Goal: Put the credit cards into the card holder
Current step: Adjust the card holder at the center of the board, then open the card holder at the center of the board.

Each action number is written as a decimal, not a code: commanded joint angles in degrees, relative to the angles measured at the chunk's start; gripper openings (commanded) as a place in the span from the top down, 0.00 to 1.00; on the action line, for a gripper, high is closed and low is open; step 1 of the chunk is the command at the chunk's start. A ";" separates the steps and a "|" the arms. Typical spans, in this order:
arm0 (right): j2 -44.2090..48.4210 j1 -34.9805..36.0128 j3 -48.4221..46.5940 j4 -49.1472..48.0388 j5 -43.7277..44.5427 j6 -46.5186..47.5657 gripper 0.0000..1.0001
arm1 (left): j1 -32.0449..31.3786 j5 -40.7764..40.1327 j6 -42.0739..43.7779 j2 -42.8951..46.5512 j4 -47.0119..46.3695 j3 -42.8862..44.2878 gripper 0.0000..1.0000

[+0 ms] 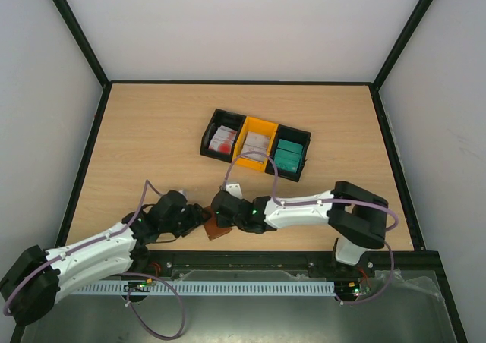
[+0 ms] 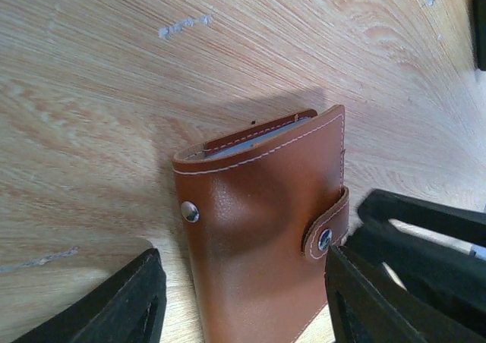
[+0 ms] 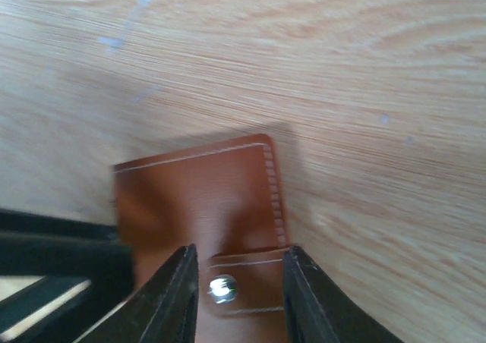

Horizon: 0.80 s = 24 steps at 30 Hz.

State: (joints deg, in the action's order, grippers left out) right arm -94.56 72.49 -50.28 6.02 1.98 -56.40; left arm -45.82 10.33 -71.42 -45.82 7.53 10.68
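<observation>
The card holder (image 1: 218, 229) is lying folded shut on the tabletop (image 1: 152, 146) close to its near edge, about midway along it, and I am bringing both hands to it from opposite sides. My left hand (image 2: 243, 282) is standing open and straddling the brown leather body, one finger just beside the edge by the snap tab (image 2: 330, 225) and the other well clear of the opposite edge. My right hand (image 3: 237, 282) is hovering part-open with a finger on either side of the tab, the metal snap showing between them; I cannot tell whether they are touching it. The credit cards (image 1: 287, 155) are sitting in a row of three bins (image 1: 260, 121) near the middle of the tabletop.
</observation>
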 commanded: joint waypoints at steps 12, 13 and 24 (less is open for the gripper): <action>-5.02 -1.32 11.68 -11.48 -4.84 -10.37 0.79 | -0.58 1.82 -1.36 -1.99 -5.97 -4.59 0.43; -4.87 -1.96 13.21 -13.22 -5.98 -10.96 0.79 | -0.58 1.90 -1.38 -2.20 -6.48 -4.73 0.43; -2.44 -6.01 20.89 -30.38 -17.95 -13.61 0.79 | -1.21 5.15 2.89 -5.05 -23.59 -5.01 0.48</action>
State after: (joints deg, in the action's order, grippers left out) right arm -95.57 66.57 -32.77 -24.60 -9.45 -68.25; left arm -46.19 13.19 -71.92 -49.19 -9.85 5.06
